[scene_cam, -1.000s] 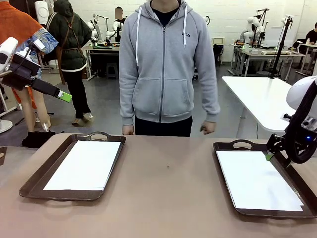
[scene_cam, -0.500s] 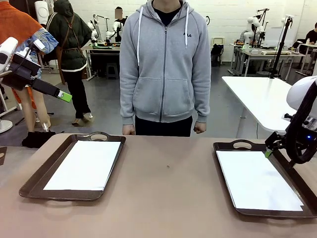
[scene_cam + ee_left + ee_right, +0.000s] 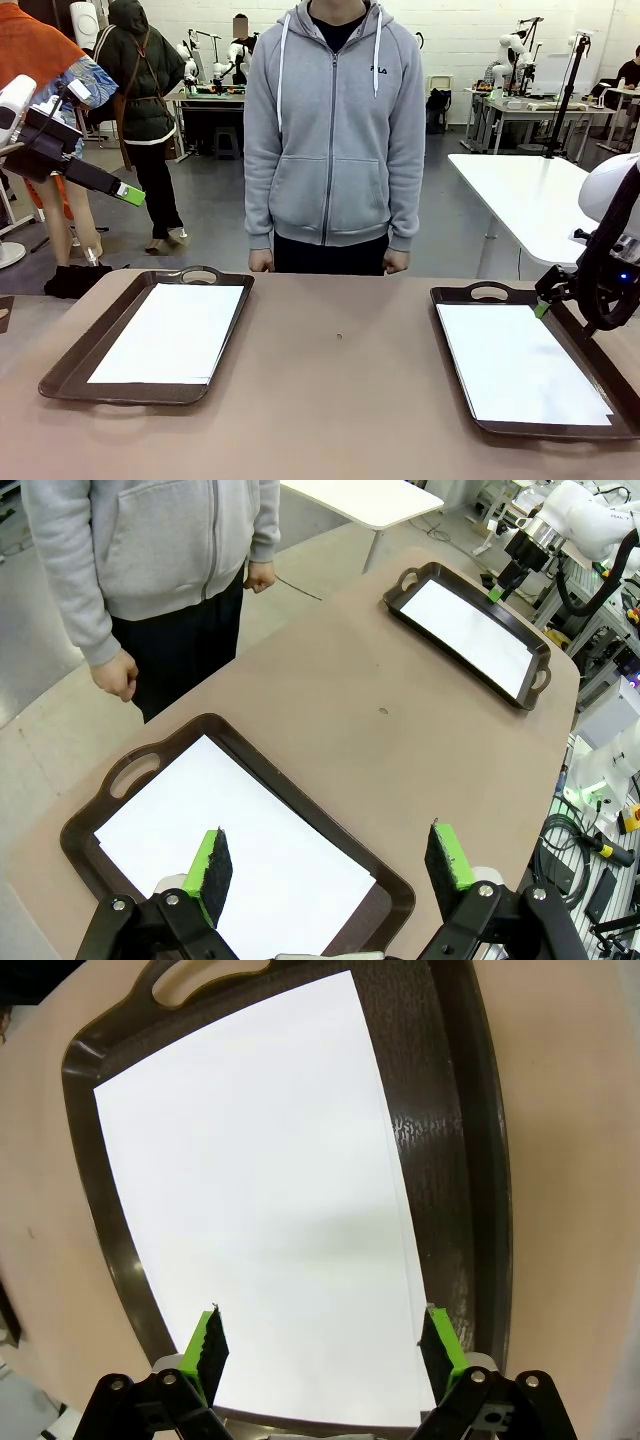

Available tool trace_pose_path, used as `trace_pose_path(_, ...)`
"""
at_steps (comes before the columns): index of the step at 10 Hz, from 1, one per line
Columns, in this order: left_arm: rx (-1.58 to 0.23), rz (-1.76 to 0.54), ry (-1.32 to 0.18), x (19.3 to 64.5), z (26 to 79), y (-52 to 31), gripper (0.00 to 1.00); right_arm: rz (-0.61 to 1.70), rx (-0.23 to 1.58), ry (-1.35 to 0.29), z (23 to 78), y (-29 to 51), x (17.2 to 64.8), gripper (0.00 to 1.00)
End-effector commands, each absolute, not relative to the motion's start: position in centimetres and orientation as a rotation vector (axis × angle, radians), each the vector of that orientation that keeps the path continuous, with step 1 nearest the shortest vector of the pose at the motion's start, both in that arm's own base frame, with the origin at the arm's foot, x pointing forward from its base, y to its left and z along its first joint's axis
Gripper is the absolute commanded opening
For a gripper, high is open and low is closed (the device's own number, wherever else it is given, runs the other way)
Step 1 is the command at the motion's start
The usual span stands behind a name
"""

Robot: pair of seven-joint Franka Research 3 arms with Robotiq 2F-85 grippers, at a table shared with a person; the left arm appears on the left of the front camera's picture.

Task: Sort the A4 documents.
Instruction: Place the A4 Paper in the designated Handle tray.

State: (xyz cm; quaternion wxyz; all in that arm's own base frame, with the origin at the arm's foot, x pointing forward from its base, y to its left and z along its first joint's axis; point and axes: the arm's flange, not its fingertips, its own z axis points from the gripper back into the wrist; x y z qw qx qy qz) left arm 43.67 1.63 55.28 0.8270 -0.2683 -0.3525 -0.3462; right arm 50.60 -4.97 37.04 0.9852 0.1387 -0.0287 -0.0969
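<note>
Plain white A4 documents (image 3: 172, 332) in dark brown trays (image 3: 65, 370), tan surface (image 3: 340, 400), grey hoodie (image 3: 335, 120), green gripper pads (image 3: 208, 1352).

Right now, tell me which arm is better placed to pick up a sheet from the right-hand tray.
The right arm, probably. Its pincer hangs open just above the paper in the right tray. The left pincer, also open, is raised over the left tray, across the table.

right tray (image 3: 470, 293) near corner cut off
</note>
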Motion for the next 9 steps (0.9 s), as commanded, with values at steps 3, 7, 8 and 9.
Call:
trace_pose_path(3,-0.569,-0.744,-0.755,43.61,55.27,1.69,1.00,-0.190,0.281,-0.058,36.98,-4.96,50.64,1.00)
trace_pose_path(7,-0.569,-0.744,-0.755,43.61,55.27,1.69,1.00,-0.190,0.281,-0.058,36.98,-4.96,50.64,1.00)
trace_pose_path(8,-0.569,-0.744,-0.755,43.61,55.27,1.69,1.00,-0.190,0.281,-0.058,36.98,-4.96,50.64,1.00)
trace_pose_path(9,-0.569,-0.744,-0.755,43.61,55.27,1.69,1.00,-0.190,0.281,-0.058,36.98,-4.96,50.64,1.00)
